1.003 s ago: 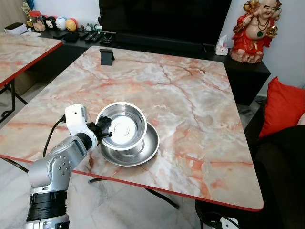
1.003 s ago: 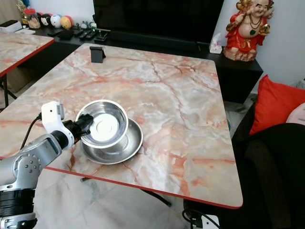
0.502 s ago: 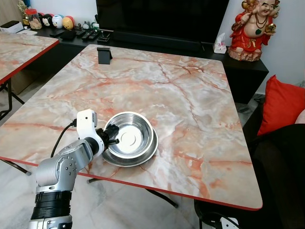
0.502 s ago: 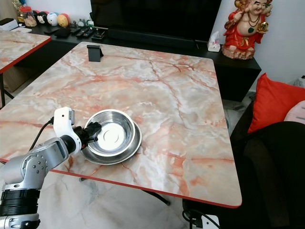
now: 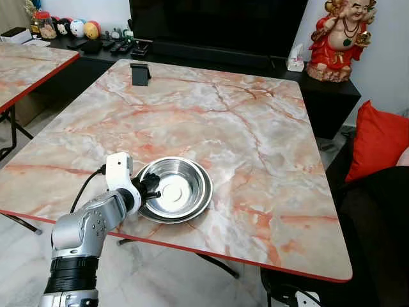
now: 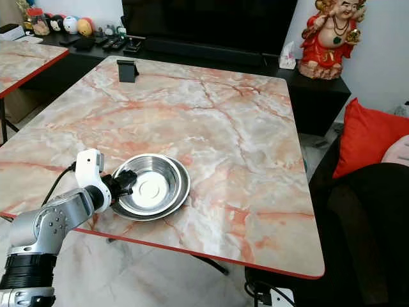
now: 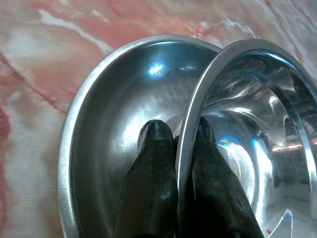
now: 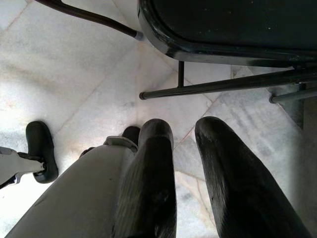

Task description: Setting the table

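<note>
Two marble-patterned tables show in the head views: the main table [image 5: 255, 128] with its red edge takes up the centre of the frame, and a second table [image 5: 25, 64] of the same pattern sits at the upper left. Near the far left corner of the main table stands a small black phone stand [image 5: 140, 73], well apart from the dishes. Behind the table, along the top of the frame, runs a dark TV cabinet with a large black screen [image 5: 217, 25], a row of small round figurines [image 5: 77, 28] at the upper left, a tissue box [image 5: 295, 59] and a red laughing-Buddha statue [image 5: 339, 39] at the upper right. A red cushion [image 5: 382, 144] lies at the right edge.

Both task dishes are shiny stainless steel and sit near the table's near edge, lower left of centre — a steel bowl [image 5: 174, 187] nested inside a wider, shallow steel plate [image 7: 89, 148]. The bowl leans slightly, its rim off-centre against the plate's.

Reaching in from the lower left, the left hand [image 5: 149, 187] pinches the bowl's near rim: in the left wrist view one black finger [image 7: 151, 178] lies outside the rim, over the plate, and the other inside the bowl, squeezed together on the thin metal. The right hand [image 8: 185, 163] hangs over the pale tiled floor [image 8: 59, 69] beside black chair legs [image 8: 223, 84], its fingers parted with nothing between them.
</note>
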Tool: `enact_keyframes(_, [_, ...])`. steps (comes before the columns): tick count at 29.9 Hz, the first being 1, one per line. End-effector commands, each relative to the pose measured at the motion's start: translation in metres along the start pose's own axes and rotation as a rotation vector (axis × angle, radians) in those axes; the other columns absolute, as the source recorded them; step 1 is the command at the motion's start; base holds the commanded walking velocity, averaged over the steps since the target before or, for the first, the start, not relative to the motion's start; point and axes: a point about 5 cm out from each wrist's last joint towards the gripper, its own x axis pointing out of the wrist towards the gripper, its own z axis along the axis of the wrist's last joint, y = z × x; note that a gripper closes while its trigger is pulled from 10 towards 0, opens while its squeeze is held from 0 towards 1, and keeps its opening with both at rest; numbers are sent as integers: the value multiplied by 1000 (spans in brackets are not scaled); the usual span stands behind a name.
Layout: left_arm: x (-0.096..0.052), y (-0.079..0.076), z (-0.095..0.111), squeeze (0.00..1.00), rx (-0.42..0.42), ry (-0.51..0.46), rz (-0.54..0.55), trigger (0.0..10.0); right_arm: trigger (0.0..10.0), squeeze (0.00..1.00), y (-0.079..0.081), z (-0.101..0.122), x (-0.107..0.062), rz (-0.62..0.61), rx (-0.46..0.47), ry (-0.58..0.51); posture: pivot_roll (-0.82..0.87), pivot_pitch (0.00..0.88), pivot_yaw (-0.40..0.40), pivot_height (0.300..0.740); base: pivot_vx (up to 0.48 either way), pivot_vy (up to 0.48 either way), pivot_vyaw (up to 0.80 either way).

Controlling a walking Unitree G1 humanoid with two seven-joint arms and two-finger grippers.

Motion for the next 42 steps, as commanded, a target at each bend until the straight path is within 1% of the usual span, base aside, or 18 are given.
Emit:
enact_keyframes(1, [2, -3, 4, 0, 11, -13, 0, 10000, 10000, 0, -3, -1, 0, -9, 0, 2, 145, 0, -78, 727, 0, 0, 0])
enact_keyframes(5, [4, -3, 2, 0, 5, -25, 17, 10000, 10000, 0, -3, -1, 0, -10, 3, 2, 142, 0, -78, 727, 0, 0, 0])
enact_keyframes(11, [7, -4, 6, 0, -28, -67, 24, 10000, 10000, 0, -3, 0, 0, -10, 2, 1, 143, 0, -83, 727, 0, 0, 0])
enact_keyframes(33, [11, -5, 3, 0, -25, -44, 33, 10000, 10000, 0, -3, 0, 0, -8, 3, 0, 139, 0, -81, 727, 0, 0, 0])
enact_keyframes(35, [11, -5, 3, 12, -24, -46, 36, 10000, 10000, 0, -3, 0, 0, -8, 3, 0, 139, 0, -81, 727, 0, 0, 0])
enact_keyframes(36, [12, -4, 3, 24, -22, -45, 43, 10000, 10000, 0, -3, 0, 0, -8, 3, 0, 139, 0, -81, 727, 0, 0, 0])
enact_keyframes(37, [12, -4, 3, 157, -22, -45, 45, 10000, 10000, 0, -3, 0, 0, -8, 3, 0, 139, 0, -81, 727, 0, 0, 0])
enact_keyframes(39, [12, -3, 3, 337, -21, -46, 49, 10000, 10000, 0, -3, 0, 0, -8, 3, 0, 140, 0, -81, 727, 0, 0, 0])
enact_keyframes(42, [12, -2, 4, 325, -17, -52, 64, 10000, 10000, 0, -3, 0, 0, -8, 2, 0, 140, 0, -82, 727, 0, 0, 0])
